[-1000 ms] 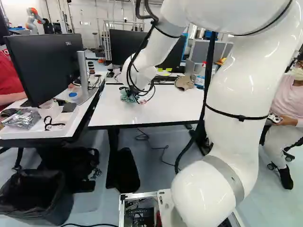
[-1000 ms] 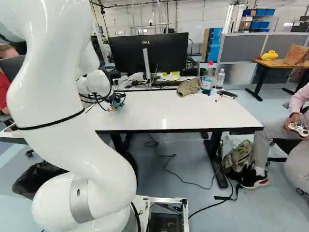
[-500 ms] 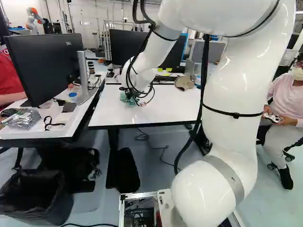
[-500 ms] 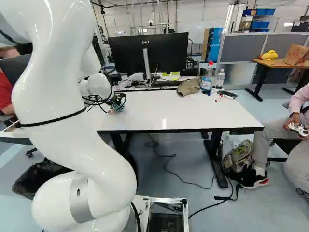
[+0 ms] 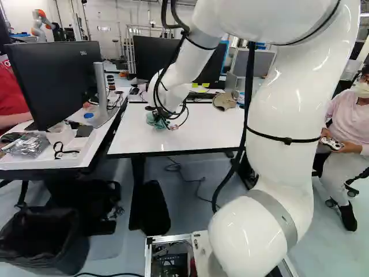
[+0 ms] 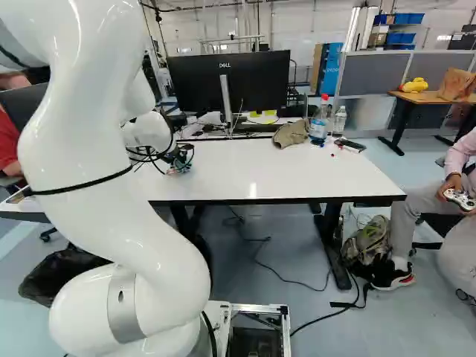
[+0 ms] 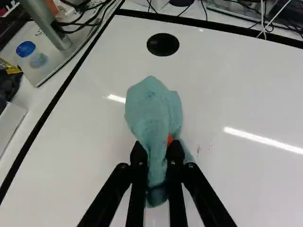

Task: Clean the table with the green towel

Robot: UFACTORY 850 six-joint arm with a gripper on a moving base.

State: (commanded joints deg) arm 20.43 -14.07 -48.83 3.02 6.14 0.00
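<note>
Left of centre in the right base view, the claw pinches the green towel on the white surface

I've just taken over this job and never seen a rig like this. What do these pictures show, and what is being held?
The machine is one white arm on a moving base. Two views come from that base, behind the arm, one from each side. The third comes from the wrist, looking along the black jaws, which are closed on the green towel, at the white table. A few small marks show beside it.

The right base view shows what lies along the table's far side: a cap, a red-topped bottle, a clear bottle and a flat dark thing I can't identify.
</note>
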